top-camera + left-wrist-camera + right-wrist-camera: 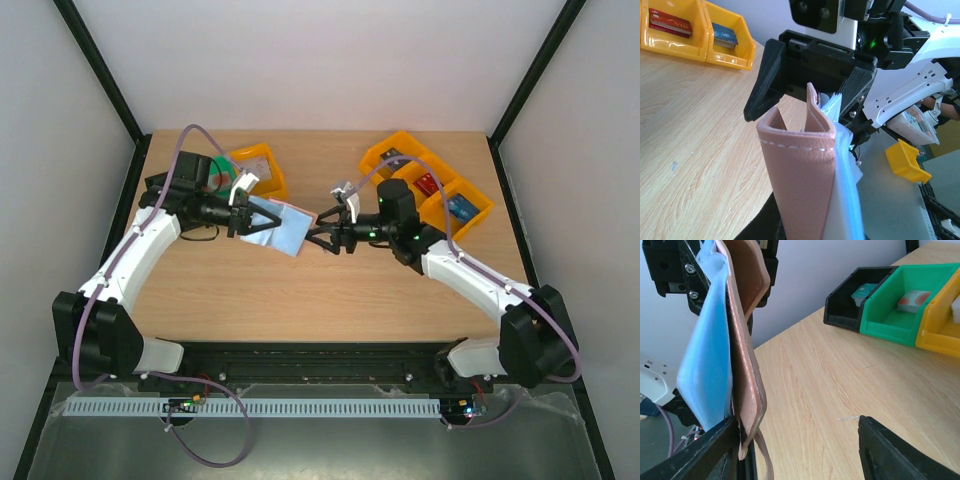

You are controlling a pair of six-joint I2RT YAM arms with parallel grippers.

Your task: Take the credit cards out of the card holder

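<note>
top view: left gripper (240, 215), jaws shut tight, holds the small tan-brown leather bifold card holder (277, 228) up off the light wooden table (300, 300), pale-blue lining showing. right gripper (320, 232), jaws abt half open, nothing held, sits at holder's free edge.

left wrist: holder's far edge lies btwn the right jaws, unpinched. thin pale layers beside the lining may be a card; can't tell.

right wrist: holder rests against one black finger (700, 455), other finger well apart. teal credit card (863, 292) lies in black plastic bin (840, 305), whitish-red card (912, 299) in green bin (890, 315).

step, prob: pulling out a card. to do well: right should centre on card edge only, not leather flap, then pinch & draw straight along pocket w/ left clamped firm.
</note>
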